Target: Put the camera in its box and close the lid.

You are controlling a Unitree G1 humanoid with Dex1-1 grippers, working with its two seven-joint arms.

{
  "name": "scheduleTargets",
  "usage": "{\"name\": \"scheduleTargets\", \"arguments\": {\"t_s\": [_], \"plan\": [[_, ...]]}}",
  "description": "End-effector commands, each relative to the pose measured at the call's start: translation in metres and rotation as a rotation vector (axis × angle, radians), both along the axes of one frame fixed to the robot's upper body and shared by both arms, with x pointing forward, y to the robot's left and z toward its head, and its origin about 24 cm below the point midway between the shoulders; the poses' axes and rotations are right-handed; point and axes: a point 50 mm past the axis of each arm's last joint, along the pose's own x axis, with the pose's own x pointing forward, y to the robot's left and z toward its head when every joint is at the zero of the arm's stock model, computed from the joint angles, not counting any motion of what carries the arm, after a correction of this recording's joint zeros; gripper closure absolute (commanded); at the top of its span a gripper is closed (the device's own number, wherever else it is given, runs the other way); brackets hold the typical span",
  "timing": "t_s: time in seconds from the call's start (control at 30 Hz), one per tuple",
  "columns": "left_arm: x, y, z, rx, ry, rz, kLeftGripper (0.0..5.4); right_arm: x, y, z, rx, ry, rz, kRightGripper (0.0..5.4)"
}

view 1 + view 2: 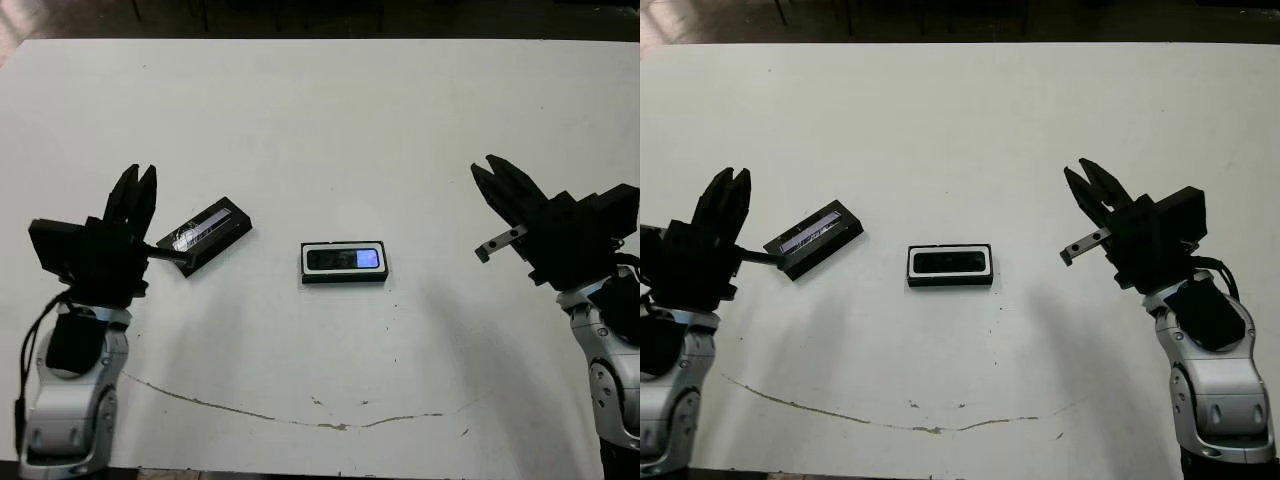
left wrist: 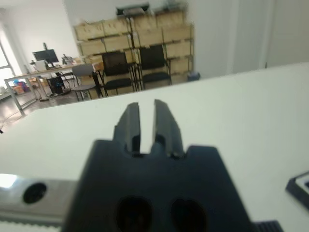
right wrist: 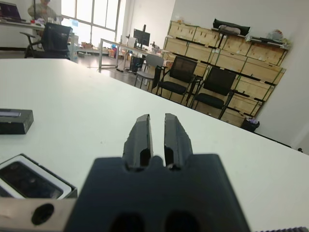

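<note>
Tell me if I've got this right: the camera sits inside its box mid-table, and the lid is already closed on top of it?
Not quite. The camera does sit inside the box mid-table, but the lid is off, lying apart near the left gripper. The left eye view shows it.

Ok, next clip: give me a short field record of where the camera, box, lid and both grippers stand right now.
camera: slim black glossy camera lies inside the box
box: shallow black tray with white lining, mid-table, uncovered
lid: flat black slab with a silvery stripe, on the table to the box's left, angled, apart from it
left gripper: beside the lid, holding nothing, fingers close together
right gripper: off to the box's right, holding nothing
step left: lid not yet on
</note>
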Motion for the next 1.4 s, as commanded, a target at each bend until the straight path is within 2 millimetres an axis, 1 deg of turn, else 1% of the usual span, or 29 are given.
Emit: {"name": "scheduleTargets", "arguments": {"t_s": [0.03, 0.07, 0.13, 0.17, 0.2, 0.27, 0.37, 0.43, 0.5, 0.6, 0.7, 0.83, 0.87, 0.9, 1.03, 1.27, 1.4], "plan": [[0.006, 0.009, 0.011, 0.075, 0.102, -0.041, 5.40, 0.000, -0.004, 0.000, -0.011, 0.026, -0.024, 5.39], [0.008, 0.011, 0.013, 0.066, 0.127, -0.066, 5.40, 0.000, -0.005, -0.001, -0.013, 0.026, -0.025, 5.39], [0.013, 0.013, 0.016, 0.032, 0.190, -0.120, 5.18, 0.001, -0.004, -0.001, -0.017, 0.023, -0.024, 5.40], [0.014, 0.014, 0.017, 0.024, 0.219, -0.141, 5.04, 0.001, -0.004, -0.001, -0.018, 0.022, -0.024, 5.40], [0.016, 0.015, 0.018, 0.029, 0.249, -0.159, 4.77, 0.001, -0.004, -0.001, -0.014, 0.023, -0.023, 5.40], [0.019, 0.017, 0.019, 0.079, 0.315, -0.218, 4.39, 0.002, -0.004, -0.002, -0.011, 0.022, -0.018, 5.40], [0.021, 0.019, 0.019, 0.208, 0.384, -0.319, 3.66, 0.001, -0.004, -0.002, -0.012, 0.022, -0.016, 5.40], [0.022, 0.018, 0.016, 0.278, 0.408, -0.371, 3.25, 0.001, -0.003, -0.002, -0.011, 0.027, -0.016, 5.40], [0.023, 0.016, 0.011, 0.299, 0.431, -0.421, 2.77, 0.002, -0.003, -0.002, -0.008, 0.029, -0.010, 5.40], [0.024, 0.015, 0.004, 0.264, 0.496, -0.478, 2.07, 0.002, -0.002, -0.001, -0.023, 0.019, -0.010, 5.40], [0.026, 0.015, -0.004, 0.216, 0.552, -0.494, 1.38, 0.002, -0.002, -0.001, -0.019, 0.029, 0.001, 5.40], [0.026, 0.016, -0.010, 0.196, 0.589, -0.525, 0.47, 0.003, -0.003, -0.003, -0.029, 0.037, 0.020, 5.40], [0.026, 0.016, -0.011, 0.192, 0.598, -0.528, 0.17, 0.003, -0.003, -0.003, -0.032, 0.035, 0.021, 5.40], [0.026, 0.016, -0.013, 0.186, 0.605, -0.529, 0.02, 0.003, -0.003, -0.003, -0.037, 0.032, 0.021, 5.40], [0.026, 0.016, -0.022, 0.159, 0.641, -0.509, 0.02, 0.004, -0.003, -0.004, -0.045, 0.030, 0.026, 5.40], [0.026, 0.016, -0.034, 0.193, 0.647, -0.472, 0.02, 0.005, -0.003, -0.008, -0.041, 0.058, 0.035, 5.40], [0.026, 0.018, -0.038, 0.182, 0.657, -0.474, 0.02, 0.004, -0.003, -0.008, -0.038, 0.059, 0.037, 5.40]]}}
